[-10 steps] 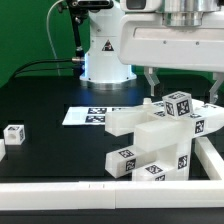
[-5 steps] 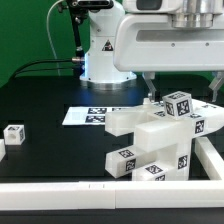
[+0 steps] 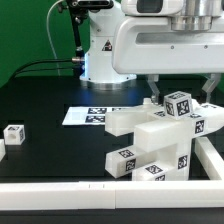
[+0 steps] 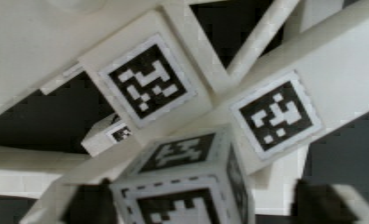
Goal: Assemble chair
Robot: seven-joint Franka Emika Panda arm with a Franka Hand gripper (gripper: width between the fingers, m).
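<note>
The gripper point(image 3: 183, 97) has narrowed in around the top tagged block point(image 3: 179, 106)

I work in a robotics lab: my white base point(image 3: 103, 55) stands on a black table point(image 3: 45, 100) before a green backdrop point(image 3: 30, 30), alongside a marker board point(image 3: 92, 115), a border rail point(image 3: 55, 192) and tag-covered chair parts point(image 3: 150, 135).

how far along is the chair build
Done: several white parts are joined into a blocky stack. In hand: the gripper straddles the top tagged block, grip not clear. Left: a loose block lies apart at the exterior view's left.
</note>
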